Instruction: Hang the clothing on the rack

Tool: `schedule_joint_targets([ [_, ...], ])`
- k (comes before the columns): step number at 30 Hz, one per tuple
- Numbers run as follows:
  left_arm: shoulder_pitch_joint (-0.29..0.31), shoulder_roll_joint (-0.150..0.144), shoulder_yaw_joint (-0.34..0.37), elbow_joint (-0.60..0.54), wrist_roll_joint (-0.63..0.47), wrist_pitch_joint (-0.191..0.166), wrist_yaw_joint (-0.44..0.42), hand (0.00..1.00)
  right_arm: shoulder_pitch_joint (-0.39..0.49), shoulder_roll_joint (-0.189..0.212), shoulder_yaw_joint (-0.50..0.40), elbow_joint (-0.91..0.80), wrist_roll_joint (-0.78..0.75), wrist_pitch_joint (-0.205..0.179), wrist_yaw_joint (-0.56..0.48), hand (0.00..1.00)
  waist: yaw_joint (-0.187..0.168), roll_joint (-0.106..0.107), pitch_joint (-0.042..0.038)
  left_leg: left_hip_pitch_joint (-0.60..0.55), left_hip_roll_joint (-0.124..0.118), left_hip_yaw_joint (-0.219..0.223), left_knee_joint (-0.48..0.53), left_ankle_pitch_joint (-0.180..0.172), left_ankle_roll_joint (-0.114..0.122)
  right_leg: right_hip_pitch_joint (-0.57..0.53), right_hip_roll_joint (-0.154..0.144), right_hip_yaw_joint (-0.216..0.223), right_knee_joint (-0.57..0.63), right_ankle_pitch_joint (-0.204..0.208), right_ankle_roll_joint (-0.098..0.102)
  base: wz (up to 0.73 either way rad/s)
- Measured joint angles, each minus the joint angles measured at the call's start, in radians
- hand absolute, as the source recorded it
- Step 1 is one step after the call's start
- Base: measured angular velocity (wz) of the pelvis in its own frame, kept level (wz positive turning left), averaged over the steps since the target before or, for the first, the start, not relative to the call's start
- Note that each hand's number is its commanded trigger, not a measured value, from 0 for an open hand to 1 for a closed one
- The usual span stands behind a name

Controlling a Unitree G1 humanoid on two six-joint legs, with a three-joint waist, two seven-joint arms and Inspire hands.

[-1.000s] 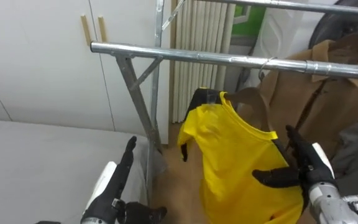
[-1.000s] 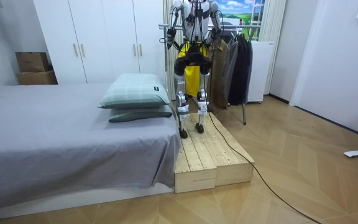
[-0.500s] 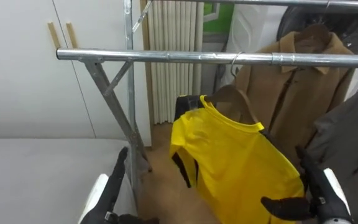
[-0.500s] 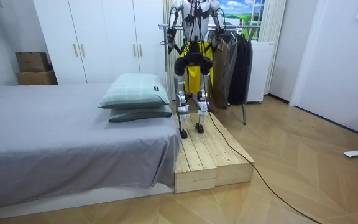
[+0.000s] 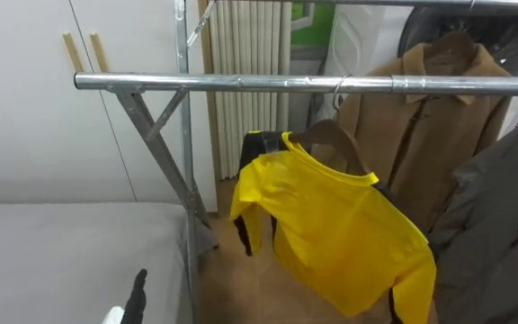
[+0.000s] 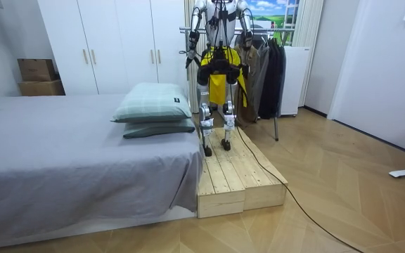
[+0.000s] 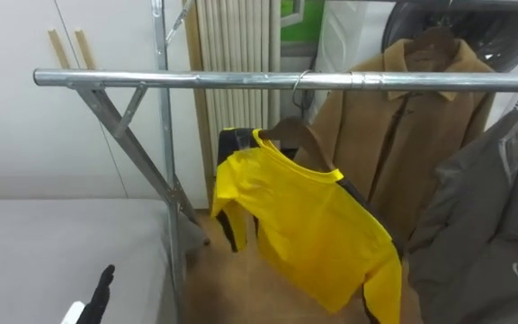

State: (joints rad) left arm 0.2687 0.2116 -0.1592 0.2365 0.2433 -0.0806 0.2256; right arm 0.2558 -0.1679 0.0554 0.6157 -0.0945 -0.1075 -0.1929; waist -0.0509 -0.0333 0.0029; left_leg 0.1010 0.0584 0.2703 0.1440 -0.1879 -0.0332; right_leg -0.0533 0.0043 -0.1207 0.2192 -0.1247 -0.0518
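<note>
In the left eye view I see the yellow shirt (image 5: 340,225) on a wooden hanger (image 5: 329,137) whose hook sits over the metal rail (image 5: 241,83). It hangs tilted, just beside a brown coat (image 5: 425,117) and a grey jacket (image 5: 502,216) on the same rack. My left hand (image 5: 138,286) pokes up at the lower edge over the grey bed (image 5: 52,252); what shows of it is straight and holds nothing. In the room view the robot stands upright on a wooden platform (image 6: 245,176) beside the bed, back to the camera, facing the rack, with the shirt's yellow showing past its hips. The right eye view gives me the same: shirt on the rail, left hand low and apart from it.
</note>
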Motion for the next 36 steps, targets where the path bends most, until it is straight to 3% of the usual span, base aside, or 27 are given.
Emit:
schedule_joint_targets([
  [3, 0.001, -0.002, -0.001, 0.038, -0.001, -0.043, 0.007, 0.00, -0.002, 0.003, 0.000, 0.071, 0.015, -0.014, 0.009, 0.00, -0.001, 0.001, 0.0001, 0.001, 0.000, 0.000, 0.000, 0.000, 0.000, -0.001, 0.001, 0.004, 0.001, 0.000, 0.000, -0.01],
  [8, 0.000, -0.017, 0.000, 0.085, -0.009, -0.049, 0.023, 0.00, -0.009, 0.005, -0.001, 0.204, 0.144, -0.024, 0.045, 0.00, -0.001, 0.011, 0.0061, 0.002, 0.003, -0.005, -0.002, -0.012, 0.002, -0.006, 0.008, 0.008, -0.002, -0.002, 0.002, 0.00],
  [12, 0.000, -0.023, 0.003, 0.085, 0.000, -0.059, 0.030, 0.00, -0.007, 0.015, -0.010, 0.266, 0.233, -0.029, 0.107, 0.00, -0.002, 0.013, 0.0048, -0.002, 0.003, -0.004, -0.002, -0.012, 0.002, -0.005, 0.013, 0.007, 0.001, -0.001, 0.001, 0.00],
  [17, -0.002, -0.027, 0.005, 0.109, 0.002, -0.101, 0.029, 0.00, -0.024, 0.019, -0.031, 0.385, 0.295, -0.037, 0.181, 0.00, -0.002, 0.014, 0.0036, -0.001, 0.003, -0.004, -0.001, -0.012, 0.002, -0.003, 0.010, 0.007, -0.001, -0.003, 0.001, 0.00],
  [26, 0.001, -0.030, 0.000, 0.300, -0.003, -0.116, 0.039, 0.00, -0.072, 0.020, -0.048, 0.515, 0.364, -0.030, 0.234, 0.00, -0.020, 0.007, 0.0017, 0.008, 0.001, -0.011, 0.003, -0.012, 0.002, 0.011, 0.003, -0.003, -0.015, -0.009, 0.004, 0.04],
  [36, 0.007, -0.031, 0.002, 0.320, 0.001, -0.116, 0.048, 0.00, -0.069, 0.020, -0.051, 0.543, 0.409, -0.021, 0.287, 0.00, -0.026, 0.004, -0.0017, 0.009, -0.002, -0.042, 0.003, -0.012, 0.002, 0.029, 0.001, -0.021, -0.034, -0.008, 0.006, 0.06],
])
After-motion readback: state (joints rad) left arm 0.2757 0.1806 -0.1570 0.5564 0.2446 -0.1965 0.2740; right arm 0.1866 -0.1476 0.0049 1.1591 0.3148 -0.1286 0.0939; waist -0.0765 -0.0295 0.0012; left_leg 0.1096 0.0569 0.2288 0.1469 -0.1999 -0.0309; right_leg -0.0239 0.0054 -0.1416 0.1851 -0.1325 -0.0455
